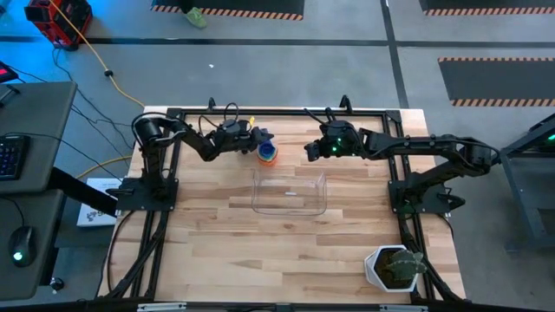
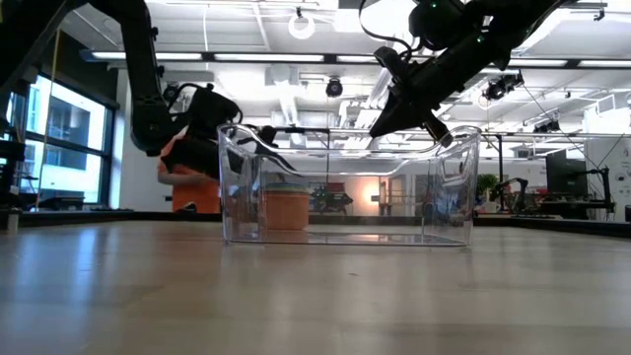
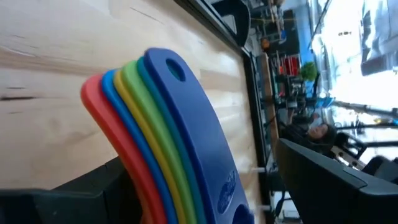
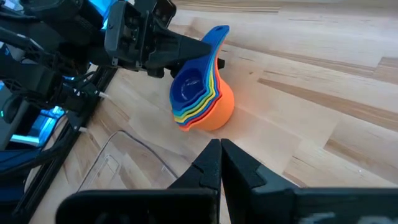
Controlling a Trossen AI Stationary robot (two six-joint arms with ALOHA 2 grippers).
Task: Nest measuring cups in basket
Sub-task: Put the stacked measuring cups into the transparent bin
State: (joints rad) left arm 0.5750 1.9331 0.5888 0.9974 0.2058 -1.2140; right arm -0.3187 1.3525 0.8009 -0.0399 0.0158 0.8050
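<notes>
No legible text, label or number anywhere.

Light wooden table (image 1: 260,251), plank-grained, ringed by a black metal frame (image 1: 156,251); a white pot with a green plant (image 1: 395,267) stands at its 5 o'clock corner. Off the table toward 9 o'clock: a grey desk (image 1: 35,130) carrying a black keyboard (image 1: 9,156), a computer mouse (image 1: 22,245) with a green light lower down, and a white sheet (image 1: 95,201) lying just beside the frame. Toward 11 o'clock, a red case (image 1: 59,19) on the grey floor with a yellow cable (image 1: 100,65) trailing from it, and black-and-orange striped floor mats (image 1: 494,80) toward 12 and 2 o'clock.
</notes>
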